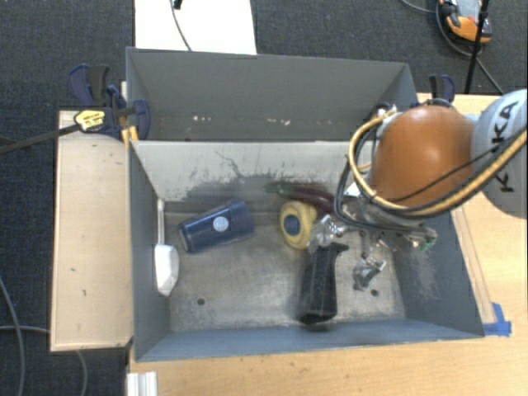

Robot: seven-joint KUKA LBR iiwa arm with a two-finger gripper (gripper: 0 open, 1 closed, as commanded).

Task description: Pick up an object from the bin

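the tool (333, 231) sits low in the right half of the bin (247, 97), under the arm's orange cover (421, 163), at the top end of a black handle-shaped object (318, 291) lying front-centre. whether it is apart or clamped i cannot tell. a yellow tape roll (295, 223) lies just left.

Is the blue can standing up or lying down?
Lying down. The blue can rests on its long side on the bin floor.
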